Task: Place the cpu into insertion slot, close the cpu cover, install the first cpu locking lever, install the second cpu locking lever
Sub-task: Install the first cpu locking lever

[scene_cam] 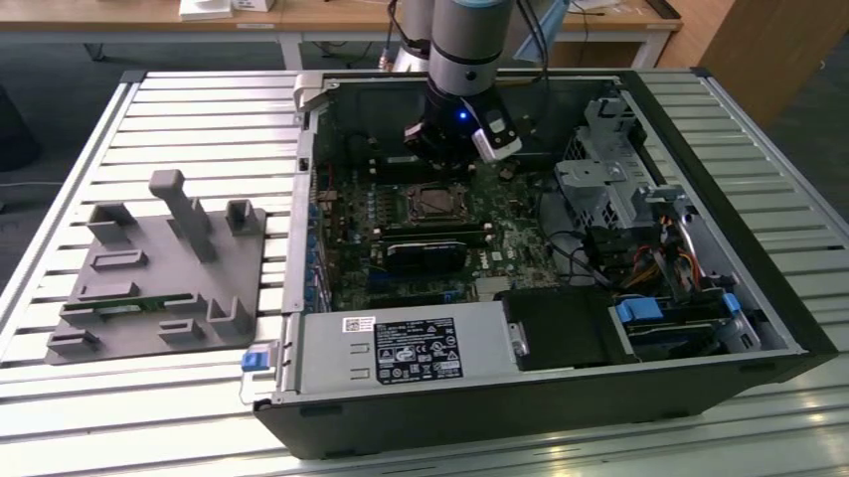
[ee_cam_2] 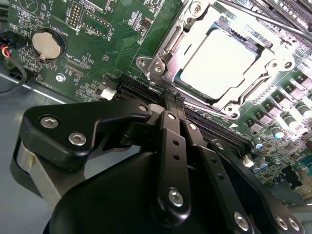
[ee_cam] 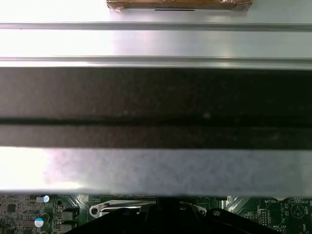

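Hovering low inside the open computer case [scene_cam: 743,328], my gripper [ee_cam_2: 171,100] has its fingers pressed together, holding nothing, tips just beside the insertion slot [ee_cam_2: 222,63] on the green motherboard [ee_cam_2: 97,44]. Cpu [ee_cam_2: 219,61] sits in the slot, pale top glaring. Cpu cover [ee_cam_2: 168,48] lies flat around it, framing the chip. Coin battery [ee_cam_2: 47,45] well apart from the slot

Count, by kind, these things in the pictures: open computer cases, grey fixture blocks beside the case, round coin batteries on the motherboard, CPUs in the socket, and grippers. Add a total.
Open computer case: 1
Grey fixture block: 1
Coin battery: 1
cpu: 1
Gripper: 1
Total: 5
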Tool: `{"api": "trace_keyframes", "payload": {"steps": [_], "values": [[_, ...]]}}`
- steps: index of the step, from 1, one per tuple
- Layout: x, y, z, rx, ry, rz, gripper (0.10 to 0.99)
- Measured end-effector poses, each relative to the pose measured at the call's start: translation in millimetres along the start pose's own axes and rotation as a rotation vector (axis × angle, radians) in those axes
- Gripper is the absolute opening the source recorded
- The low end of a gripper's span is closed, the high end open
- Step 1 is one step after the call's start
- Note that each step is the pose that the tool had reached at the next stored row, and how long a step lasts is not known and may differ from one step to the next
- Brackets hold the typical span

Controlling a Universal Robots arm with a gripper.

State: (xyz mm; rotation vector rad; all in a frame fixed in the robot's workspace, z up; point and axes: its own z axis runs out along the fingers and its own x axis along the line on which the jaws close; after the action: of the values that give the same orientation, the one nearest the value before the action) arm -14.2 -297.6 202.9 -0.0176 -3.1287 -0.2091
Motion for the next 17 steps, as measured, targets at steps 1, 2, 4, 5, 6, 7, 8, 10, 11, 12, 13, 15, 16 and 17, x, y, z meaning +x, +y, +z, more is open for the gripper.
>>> {"api": "trace_keyframes", "payload": {"steps": [1, 2, 4, 5, 6, 7, 8, 10, 11, 12, 13, 15, 16, 17], "values": [[0.0, 0.0, 0.1, 0.001, 0.0, 0.0, 0.106], [0.0, 0.0, 0.2, 0.001, -0.0001, 0.0, 0.106], [-0.1, 0.0, 0.7, 0.001, -0.0002, 0.0, 0.106], [0.0, -0.1, 1.0, 0.002, -0.0001, 0.0, 0.106], [0.0, -0.2, 1.3, 0.003, 0.0, 0.0, 0.106], [0.0, -0.2, 1.7, 0.004, -0.0001, 0.0, 0.106], [0.0, -0.2, 2.0, 0.005, -0.0001, 0.0, 0.106], [0.0, -0.4, 2.7, 0.009, -0.0001, 0.0, 0.106], [0.0, -0.4, 3.1, 0.011, -0.0002, 0.0, 0.106], [0.0, -0.5, 3.5, 0.012, -0.0002, 0.0, 0.106], [0.0, -0.5, 3.9, 0.015, -0.0002, 0.0, 0.106], [0.0, -0.6, 4.7, 0.023, -0.0003, 0.0, 0.106], [0.0, -0.5, 5.3, 0.028, -0.0002, 0.0, 0.106], [0.0, -0.5, 5.9, 0.035, -0.0002, 0.0, 0.106]]}}
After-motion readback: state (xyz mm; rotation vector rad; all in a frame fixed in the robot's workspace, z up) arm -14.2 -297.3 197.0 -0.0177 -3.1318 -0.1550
